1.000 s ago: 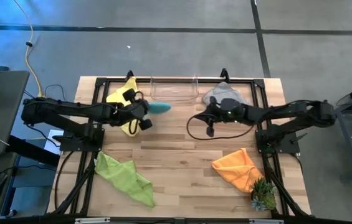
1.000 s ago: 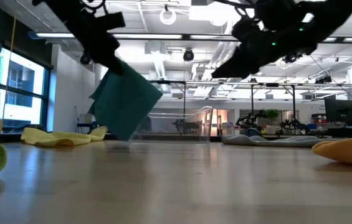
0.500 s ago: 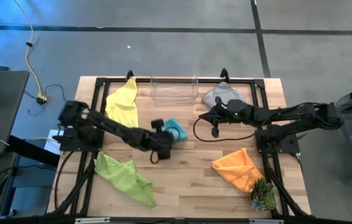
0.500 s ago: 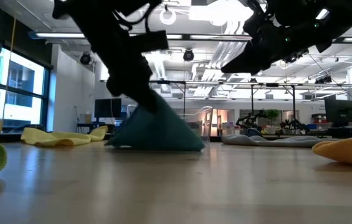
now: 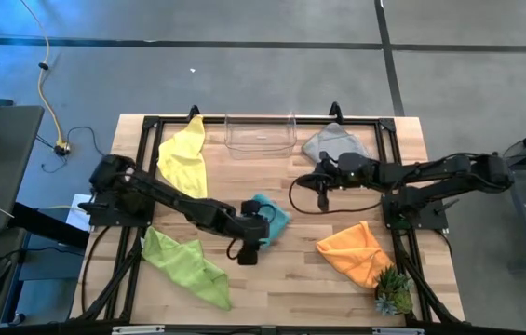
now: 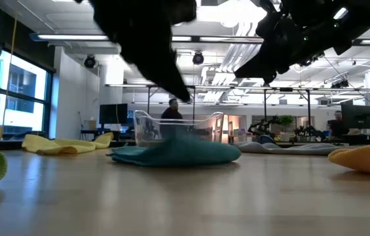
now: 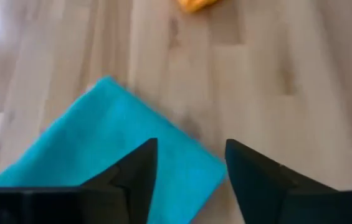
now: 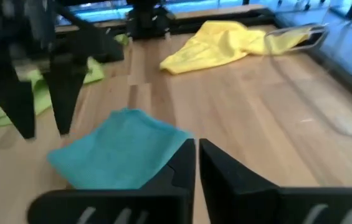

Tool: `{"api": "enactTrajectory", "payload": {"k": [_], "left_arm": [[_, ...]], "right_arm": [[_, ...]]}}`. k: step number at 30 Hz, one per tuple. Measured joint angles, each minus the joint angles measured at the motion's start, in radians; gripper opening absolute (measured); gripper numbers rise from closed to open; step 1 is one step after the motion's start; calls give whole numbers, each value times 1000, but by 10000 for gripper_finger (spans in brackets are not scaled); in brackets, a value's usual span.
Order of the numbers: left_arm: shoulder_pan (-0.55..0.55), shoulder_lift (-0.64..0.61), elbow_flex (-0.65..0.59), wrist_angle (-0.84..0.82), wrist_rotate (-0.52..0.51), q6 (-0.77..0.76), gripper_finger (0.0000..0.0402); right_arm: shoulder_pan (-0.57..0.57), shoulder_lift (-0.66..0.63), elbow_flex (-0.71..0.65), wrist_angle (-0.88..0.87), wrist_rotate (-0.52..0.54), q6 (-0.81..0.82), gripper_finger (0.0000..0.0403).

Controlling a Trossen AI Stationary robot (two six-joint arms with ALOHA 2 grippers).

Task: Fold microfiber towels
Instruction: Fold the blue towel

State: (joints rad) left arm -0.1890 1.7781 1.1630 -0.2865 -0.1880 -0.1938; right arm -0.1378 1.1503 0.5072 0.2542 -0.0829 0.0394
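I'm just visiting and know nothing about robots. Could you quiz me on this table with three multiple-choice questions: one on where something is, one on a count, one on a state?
1. Where is the teal towel?
A. in the bin
B. flat on the table, mid-table
C. on the plant

2. How many towels are on the table?
A. three
B. four
C. five

3. The left hand is:
A. open above the teal towel
B. shut on the yellow towel
C. holding the bin

Answers: 1 B, it lies on the wood. 2 C, yellow, green, teal, grey, orange. 3 A, its fingers stand apart.
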Motion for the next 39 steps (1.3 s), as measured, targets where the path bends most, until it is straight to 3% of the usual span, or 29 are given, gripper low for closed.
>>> {"api": "enactTrajectory", "payload": {"k": [5, 9, 12, 17, 20, 24, 30, 34, 39], "left_arm": [[-10, -104, -89, 10, 33, -19, 204], [11, -188, -254, 188, 83, -49, 166], [51, -224, -383, 400, 164, -58, 116], [144, -266, -517, 494, 184, -59, 33], [197, -283, -592, 628, 216, -45, 6], [271, -307, -710, 819, 309, -30, 7], [369, -330, -799, 862, 411, -6, 7], [373, -328, -808, 794, 412, -12, 29], [346, -321, -808, 730, 393, -22, 79]], "right_arm": [[76, 16, 0, -8, 17, 76, 83], [143, 89, 0, 37, 64, 165, 123], [193, 174, 1, 89, 138, 218, 119], [208, 355, 34, 237, 188, 320, 71], [192, 442, 89, 229, 171, 354, 69], [163, 529, 198, 153, 126, 372, 110], [119, 611, 385, -96, 75, 301, 178], [88, 661, 476, -223, 76, 305, 184], [55, 714, 519, -226, 64, 322, 174]]}}
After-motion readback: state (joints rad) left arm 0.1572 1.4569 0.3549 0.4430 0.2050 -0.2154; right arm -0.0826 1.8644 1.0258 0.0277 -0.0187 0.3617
